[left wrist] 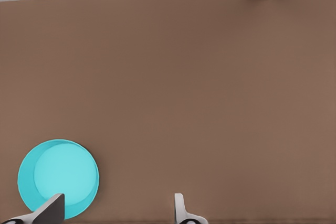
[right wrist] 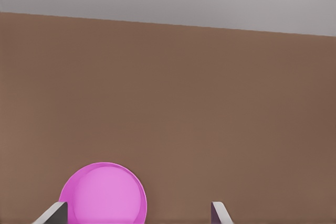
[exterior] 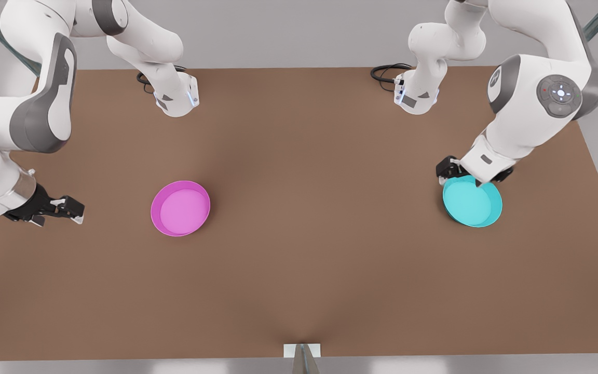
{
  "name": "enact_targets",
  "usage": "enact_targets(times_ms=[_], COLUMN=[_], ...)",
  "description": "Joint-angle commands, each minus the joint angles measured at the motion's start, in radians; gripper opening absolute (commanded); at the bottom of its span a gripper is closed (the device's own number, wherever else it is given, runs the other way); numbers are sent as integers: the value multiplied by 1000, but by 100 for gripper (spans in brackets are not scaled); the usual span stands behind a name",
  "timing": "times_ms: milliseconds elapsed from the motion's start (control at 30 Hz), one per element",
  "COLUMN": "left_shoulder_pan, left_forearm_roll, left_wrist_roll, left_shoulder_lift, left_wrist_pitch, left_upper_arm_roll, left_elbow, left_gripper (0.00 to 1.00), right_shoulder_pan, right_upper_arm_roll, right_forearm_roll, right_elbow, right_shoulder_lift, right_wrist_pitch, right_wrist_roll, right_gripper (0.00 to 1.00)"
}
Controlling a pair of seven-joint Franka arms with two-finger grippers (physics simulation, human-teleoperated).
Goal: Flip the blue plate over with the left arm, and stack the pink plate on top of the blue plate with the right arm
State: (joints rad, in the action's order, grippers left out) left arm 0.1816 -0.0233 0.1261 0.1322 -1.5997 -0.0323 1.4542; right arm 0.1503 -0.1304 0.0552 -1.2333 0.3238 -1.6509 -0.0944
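resting open-side up on the brown table (exterior: 299,291), blue plate (exterior: 473,202) under spread left claw (exterior: 473,175); right claw (exterior: 73,210) spread.

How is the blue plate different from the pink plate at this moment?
The blue plate lies on the front view's right; the pink plate lies toward its left. The left hand, fingers open, is at the far rim of the blue plate, while the right hand, also open, is clearly apart from the pink plate. Both are round, shallow, about equal in size, and rest open side up on the brown table.
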Motion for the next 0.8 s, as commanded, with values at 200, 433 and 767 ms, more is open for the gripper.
enact_targets(times_ms=[200, 433, 767], left_shoulder_pan=[-244, -567, -688], left_forearm_roll=[-87, -208, -199], left_wrist_roll=[-116, -441, -557], left_shoulder_lift=[351, 494, 391], left_wrist_pitch=[-51, -85, -367], left_upper_arm_roll=[-14, -18, -15], left_elbow=[3, 2, 363], left_gripper=[100, 100, 100], right_shoulder_pan=[3, 5, 0], right_upper_arm_roll=[0, 0, 2], right_forearm_roll=[-2, -2, -5], right_elbow=[0, -52, -40], right_shoulder_lift=[0, -17, -5], right_wrist_pitch=[0, 8, 5], right_wrist_roll=[-1, -7, -5], right_gripper=[100, 100, 100])
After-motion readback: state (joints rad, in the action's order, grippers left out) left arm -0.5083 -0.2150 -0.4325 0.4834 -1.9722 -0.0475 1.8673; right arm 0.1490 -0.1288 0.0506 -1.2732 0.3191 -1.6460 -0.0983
